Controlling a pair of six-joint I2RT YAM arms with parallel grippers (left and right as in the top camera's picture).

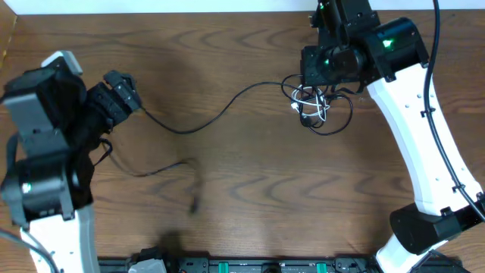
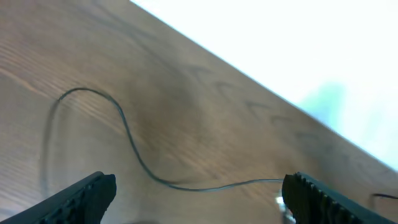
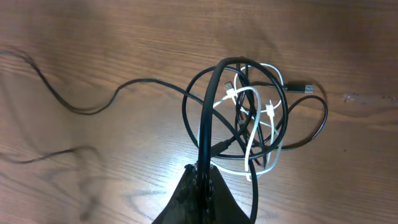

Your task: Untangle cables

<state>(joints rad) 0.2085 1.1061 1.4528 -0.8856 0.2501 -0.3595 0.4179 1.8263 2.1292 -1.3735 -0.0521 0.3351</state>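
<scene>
The tangle (image 3: 249, 124) of black cables and one white cable (image 3: 252, 146) lies on the brown tabletop (image 1: 250, 197). The right pincer (image 3: 202, 173) is right over the tangle. It is clenched on one black loop (image 3: 209, 102) of it. A long black cable (image 1: 204, 117) runs left from the tangle to the left pincer (image 2: 199, 183), whose fingers are wide apart and hold nothing. The loose end of the same long black cable (image 1: 163, 168) lies well apart from the tangle, left of it and nearer the robot.
</scene>
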